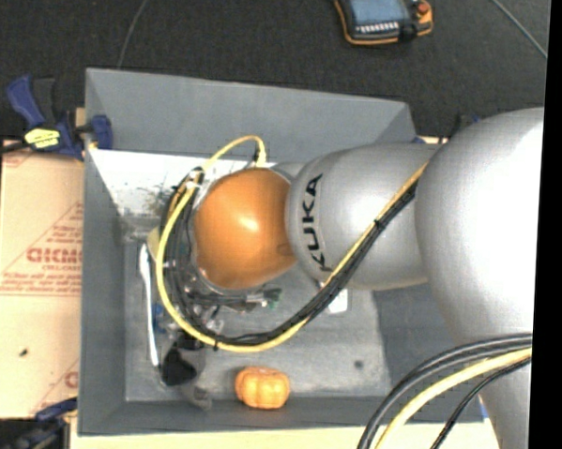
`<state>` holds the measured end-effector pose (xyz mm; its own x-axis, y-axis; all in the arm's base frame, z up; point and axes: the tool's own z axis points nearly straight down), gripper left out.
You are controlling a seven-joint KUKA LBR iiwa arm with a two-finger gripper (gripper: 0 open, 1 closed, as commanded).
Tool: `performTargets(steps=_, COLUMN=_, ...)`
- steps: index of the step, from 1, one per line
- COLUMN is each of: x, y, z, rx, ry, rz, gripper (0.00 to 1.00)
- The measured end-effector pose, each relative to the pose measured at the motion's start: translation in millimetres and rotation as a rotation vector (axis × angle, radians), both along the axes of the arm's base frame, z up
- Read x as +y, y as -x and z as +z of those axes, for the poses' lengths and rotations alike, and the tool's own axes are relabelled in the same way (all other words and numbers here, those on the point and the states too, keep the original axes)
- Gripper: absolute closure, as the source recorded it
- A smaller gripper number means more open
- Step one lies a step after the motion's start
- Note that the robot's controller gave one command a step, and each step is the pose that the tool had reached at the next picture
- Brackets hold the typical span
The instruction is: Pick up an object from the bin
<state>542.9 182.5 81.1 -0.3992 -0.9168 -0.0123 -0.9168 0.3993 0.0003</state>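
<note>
The arm's orange cover (243,228) hangs low over the left half of the bin (268,115), with the tool (197,306) beneath it (wide or narrow, I cannot tell). A small orange pumpkin (261,387) lies by the near wall, right of a black lump (175,363). The pumpkin looks light, stiff and round, so likely to slip; grip across its middle.

Arm (375,224) leftward, wrist (243,228) bent — tool (182,347) down

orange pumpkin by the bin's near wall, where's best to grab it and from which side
Probably from above, gripping the round pumpkin across its left and right sides: the bin wall crowds its lower side, while bare floor lies either side.
</note>
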Motion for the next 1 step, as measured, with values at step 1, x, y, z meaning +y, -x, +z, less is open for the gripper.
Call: performTargets(steps=1, x=-0.2, y=-0.5, z=9.7, rx=-0.002, ry=0.0, rz=-0.001, gripper=1.0)
